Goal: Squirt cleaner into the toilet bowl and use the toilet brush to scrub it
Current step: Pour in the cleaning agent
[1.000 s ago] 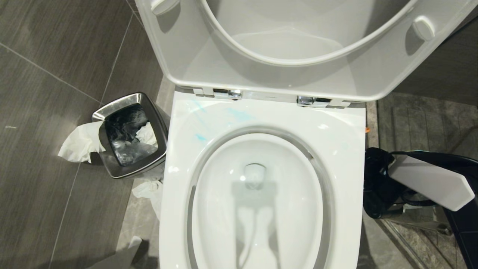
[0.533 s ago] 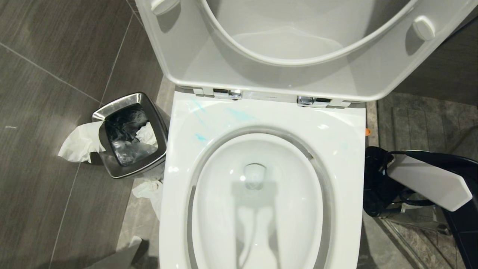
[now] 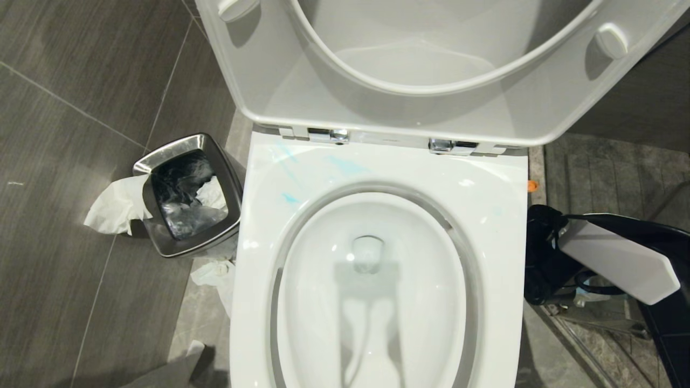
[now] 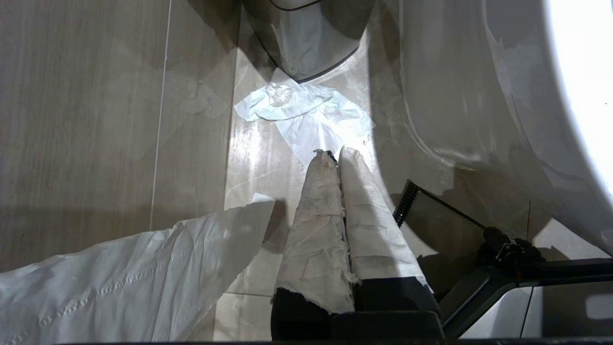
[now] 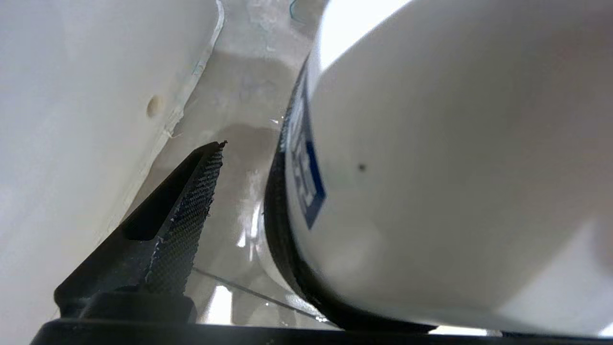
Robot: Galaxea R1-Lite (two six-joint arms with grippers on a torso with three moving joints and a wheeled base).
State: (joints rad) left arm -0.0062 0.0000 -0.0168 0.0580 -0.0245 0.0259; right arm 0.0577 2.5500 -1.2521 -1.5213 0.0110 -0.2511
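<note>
We see the large white glossy ceramic toilet bowl [image 3: 372, 291] open in front of us, seat and lid raised, with faint blue streaks on the far left of its rim. Our right pincer [image 5: 249, 191] is low on the floor to the right of the bowl; its jaws are spread wide, one ribbed black finger [image 5: 191, 211] between the toilet's side and the rounded white plastic cleaner bottle with a blue printed label [image 5: 431, 182], which stands close against the camera on the pale stone floor [image 5: 249, 91]. We judge the step in hand to be grasping the cleaner, and nothing is gripped yet. To do it well we should centre the bottle between the fingers, close across its body above the dark base, and keep it upright while lifting clear of the toilet's side. Our left pincer [image 4: 337, 158], wrapped in white tape, is pressed shut and empty, parked low left of the bowl above crumpled white tissue [image 4: 306, 108] near the small square steel waste bin [image 3: 188, 194]. We cannot see the toilet brush.
</note>
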